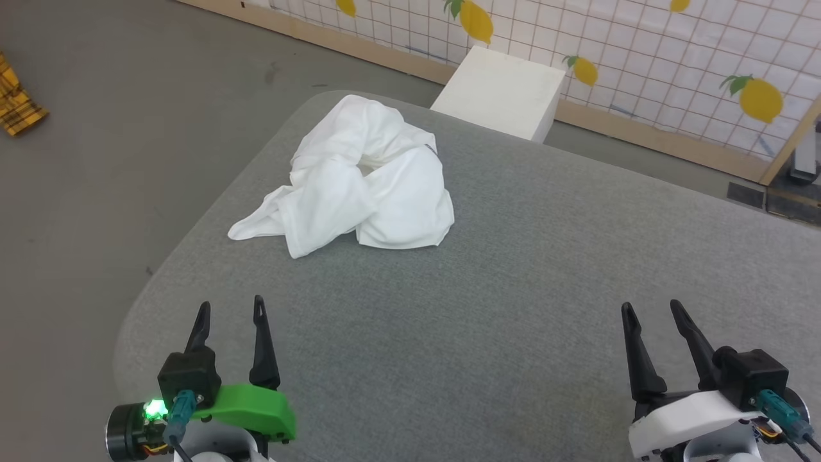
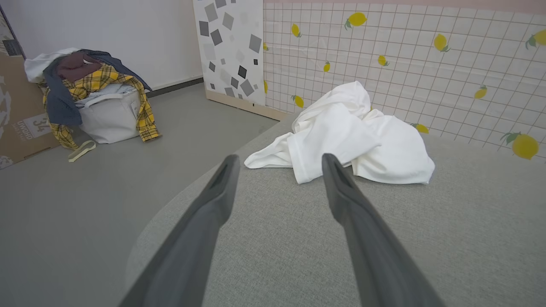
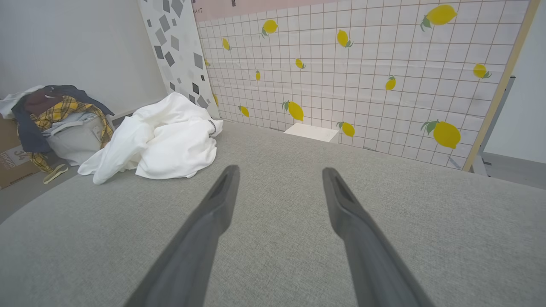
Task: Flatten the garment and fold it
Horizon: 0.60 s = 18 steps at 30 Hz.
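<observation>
Currently, garment (image 1: 359,179) lying crumpled on grey table (image 1: 513,289), left gripper (image 1: 231,314) and right gripper (image 1: 651,316) hovering well apart from it, all 4 fingers spread wide, gripping nothing.

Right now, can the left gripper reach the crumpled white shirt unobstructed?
Probably yes: the left gripper is open, and bare grey fabric surface lies between it and the white shirt ahead.

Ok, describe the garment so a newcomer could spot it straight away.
Start at the grey padded table before the lemon-patterned wall. On its far left part lies the garment, a crumpled white heap. Unlike the rigid white box beyond the table's edge, it is soft and wrinkled.
</observation>
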{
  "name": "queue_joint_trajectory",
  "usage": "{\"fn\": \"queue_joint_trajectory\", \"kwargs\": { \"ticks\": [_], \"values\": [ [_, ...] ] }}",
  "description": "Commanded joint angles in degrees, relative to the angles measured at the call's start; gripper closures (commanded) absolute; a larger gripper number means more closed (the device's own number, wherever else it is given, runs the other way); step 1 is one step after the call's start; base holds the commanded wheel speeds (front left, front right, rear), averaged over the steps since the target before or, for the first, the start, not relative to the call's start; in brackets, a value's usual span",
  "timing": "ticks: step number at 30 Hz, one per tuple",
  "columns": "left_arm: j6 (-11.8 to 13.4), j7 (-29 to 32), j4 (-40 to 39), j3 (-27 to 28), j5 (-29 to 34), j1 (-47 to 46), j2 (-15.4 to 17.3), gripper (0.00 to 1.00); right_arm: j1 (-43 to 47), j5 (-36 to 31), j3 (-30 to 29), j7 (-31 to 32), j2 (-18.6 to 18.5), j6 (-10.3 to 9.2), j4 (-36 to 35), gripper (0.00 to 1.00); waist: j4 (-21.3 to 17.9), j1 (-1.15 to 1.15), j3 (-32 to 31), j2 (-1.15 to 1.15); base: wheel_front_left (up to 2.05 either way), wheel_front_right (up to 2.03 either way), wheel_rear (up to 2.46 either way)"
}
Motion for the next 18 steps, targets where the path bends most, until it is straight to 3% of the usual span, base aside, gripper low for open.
{"fn": "queue_joint_trajectory", "kwargs": {
  "ticks": [1,18],
  "values": [
    [0.74,-0.62,0.17,-0.23,-0.55,0.94,-0.2,0.0,1.04,0.58,0.1,-0.61,0.06,-0.07,0.31,0.0,0.85,0.0,0.13,0.4,0.0,0.0,0.0],
    [2.49,-2.63,1.0,-1.5,-1.76,1.18,-0.24,0.0,1.81,1.87,-0.22,-2.13,0.07,-0.08,1.55,0.0,5.55,0.0,0.57,0.47,0.0,0.0,0.0]
  ]
}}
